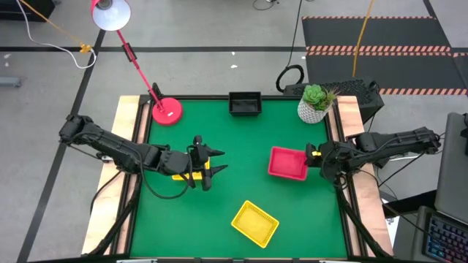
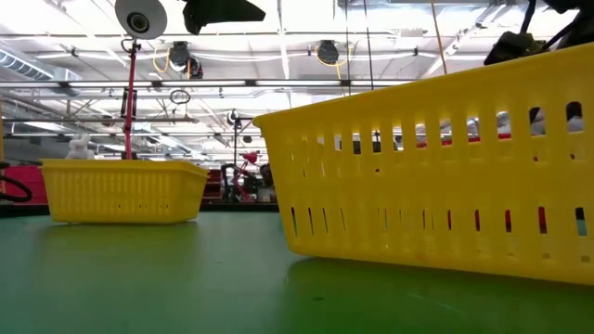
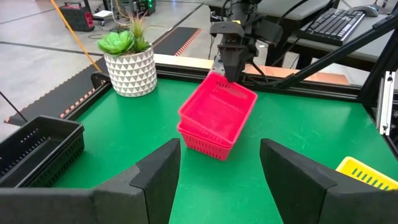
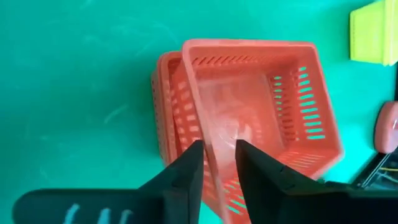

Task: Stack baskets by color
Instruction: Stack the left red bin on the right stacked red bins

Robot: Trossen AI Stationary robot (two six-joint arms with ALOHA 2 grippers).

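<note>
Risk of tipping the askew top red basket (image 4: 249,118) off its stack if right gripper (image 4: 217,163), fingers parting astride its rim, snags while retreating.

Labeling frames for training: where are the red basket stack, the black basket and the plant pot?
red basket stack (image 1: 287,162), high view, inner floor.
black basket (image 1: 245,103), high view, inside bottom.
plant pot (image 3: 130,70), left wrist view, patterned side wall.

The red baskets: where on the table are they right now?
In the high view the red baskets sit on the table's right side, below the white plant pot, with the right gripper at their right rim and the yellow basket nearer the front.
</note>
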